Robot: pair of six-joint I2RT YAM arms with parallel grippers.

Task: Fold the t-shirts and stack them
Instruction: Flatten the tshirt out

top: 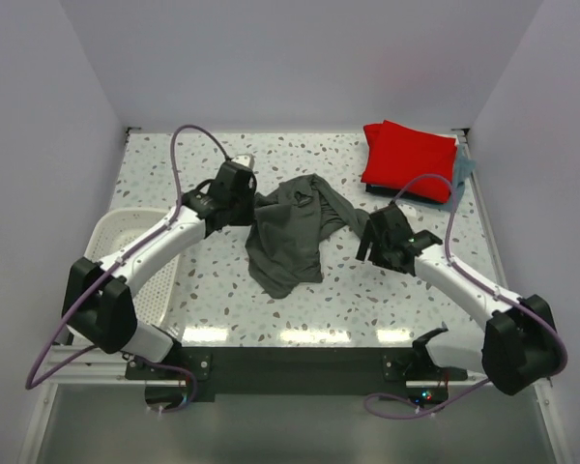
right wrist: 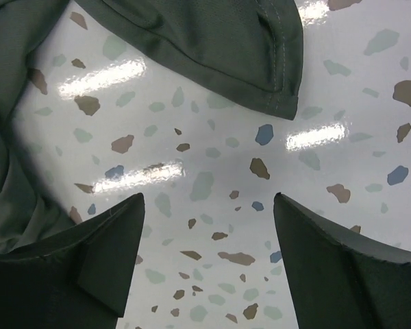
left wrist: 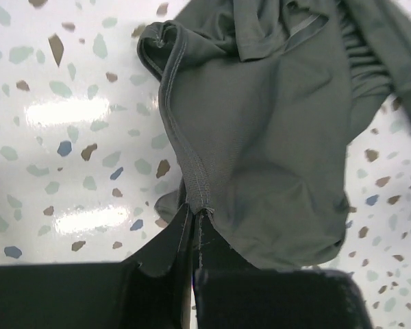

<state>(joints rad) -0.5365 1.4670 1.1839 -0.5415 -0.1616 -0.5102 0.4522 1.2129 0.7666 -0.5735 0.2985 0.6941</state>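
Left wrist view: the left gripper pinches the dark grey t-shirt by its seam. The right gripper gapes wide above the table.

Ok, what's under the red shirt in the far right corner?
A light blue-grey shirt lies under the red shirt, showing only along its right and near edges. The red one covers the rest, so I can't tell how it is folded or whether anything else lies beneath.
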